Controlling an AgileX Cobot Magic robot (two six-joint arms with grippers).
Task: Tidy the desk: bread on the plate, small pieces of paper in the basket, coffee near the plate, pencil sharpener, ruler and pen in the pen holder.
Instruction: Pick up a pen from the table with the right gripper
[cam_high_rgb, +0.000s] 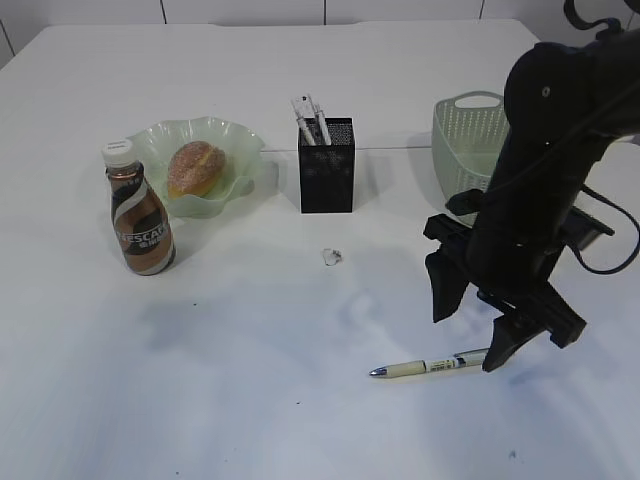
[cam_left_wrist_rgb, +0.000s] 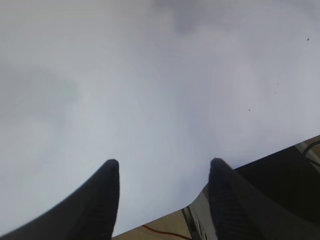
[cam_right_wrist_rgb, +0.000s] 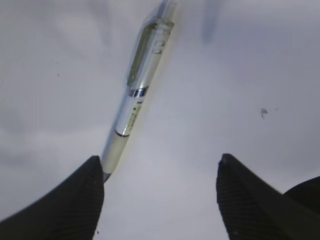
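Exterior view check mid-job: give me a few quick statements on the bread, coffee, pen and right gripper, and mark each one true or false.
1. The bread sits in the plate. True.
2. The coffee lies on its side. False: it stands upright beside the plate.
3. The pen is in the pen holder. False: it lies on the desk.
4. The right gripper is open above the pen. True.
5. The basket stands left of the plate. False: it stands on the right, beyond the pen holder.
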